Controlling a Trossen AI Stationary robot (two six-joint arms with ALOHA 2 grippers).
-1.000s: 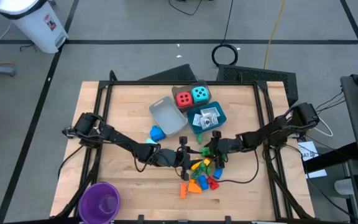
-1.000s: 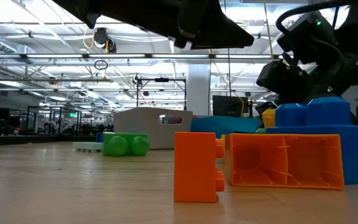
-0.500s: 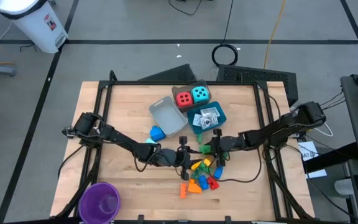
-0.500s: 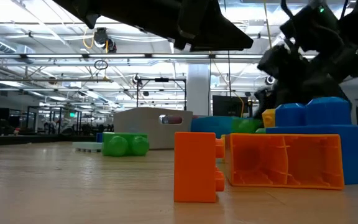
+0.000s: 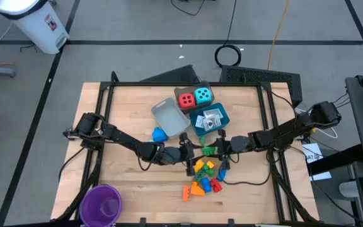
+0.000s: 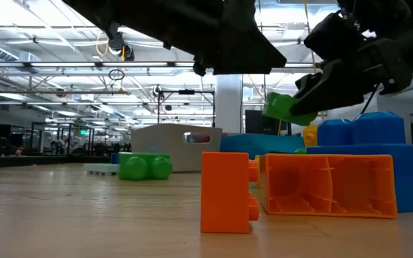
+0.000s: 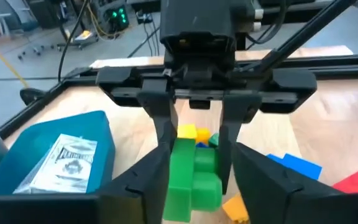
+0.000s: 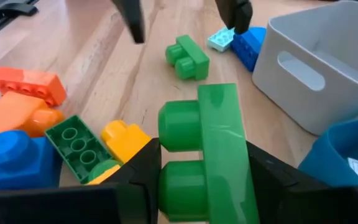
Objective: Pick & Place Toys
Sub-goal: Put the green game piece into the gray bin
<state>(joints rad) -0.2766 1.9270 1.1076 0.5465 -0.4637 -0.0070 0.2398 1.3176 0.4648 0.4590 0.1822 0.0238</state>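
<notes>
1. Two arms meet near the middle of the desk, the left reaching in from 9 o'clock, the right from 3 o'clock, both stretched low and nearly level.
2. Open wood lies along the desk's 9 o'clock side and at its 12 o'clock left corner; the 6 o'clock edge holds only a purple cup at the 7 o'clock corner.
3. Three trays cluster toward 12 o'clock: a grey tray, a blue tray with white packets, and a third tray carrying two dice, the red die and the cyan die.
4. One pile of bricks lies just toward 6 o'clock from the tools; how many it holds cannot be told.
5. One blue brick sits beside the grey tray, and one green brick on the desk lies near it.
6. The right tool is clamped on a green brick, lifted off the desk above the pile.
7. The left tool faces it, just beside; its fingers stand apart with nothing between them.
</notes>
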